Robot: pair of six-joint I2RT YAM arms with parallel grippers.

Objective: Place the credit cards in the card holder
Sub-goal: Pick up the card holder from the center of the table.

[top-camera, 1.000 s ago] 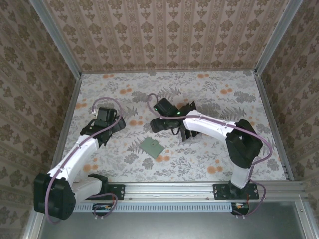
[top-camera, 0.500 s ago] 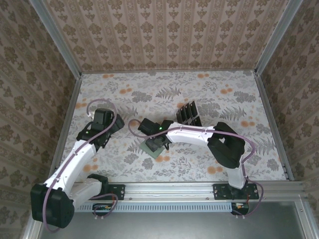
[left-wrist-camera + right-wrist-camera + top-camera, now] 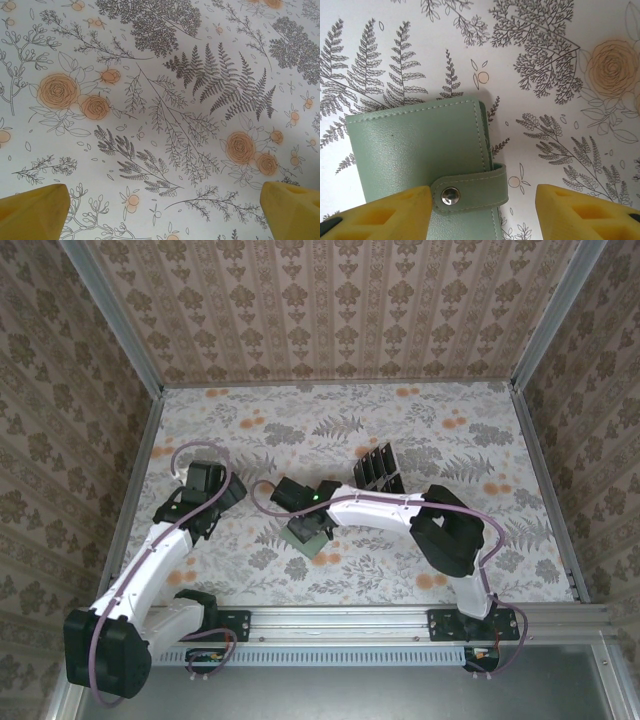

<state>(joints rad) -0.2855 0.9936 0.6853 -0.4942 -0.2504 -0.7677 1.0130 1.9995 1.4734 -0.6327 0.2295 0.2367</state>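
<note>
The card holder [image 3: 420,145] is a flat grey-green wallet, closed by a strap with a metal snap [image 3: 451,195]. It lies on the floral table just left of centre [image 3: 318,543]. My right gripper [image 3: 482,210] hovers low over it, open. Its left fingertip [image 3: 385,215] is over the wallet's face beside the snap, its right fingertip [image 3: 585,212] over bare table, and the strap's end lies between them. The credit cards [image 3: 378,468] stand as black slats in a rack behind. My left gripper [image 3: 162,210] is wide open over bare table at the left [image 3: 215,490].
Wallpapered walls and metal rails enclose the table [image 3: 403,563]. The right arm's forearm [image 3: 380,508] stretches across the middle, just in front of the rack of cards. Free room lies at the far side and the right.
My right gripper left the rack of cards and swung forward and left, ending over the card holder with its jaws a little narrower. The left arm barely shifted.
</note>
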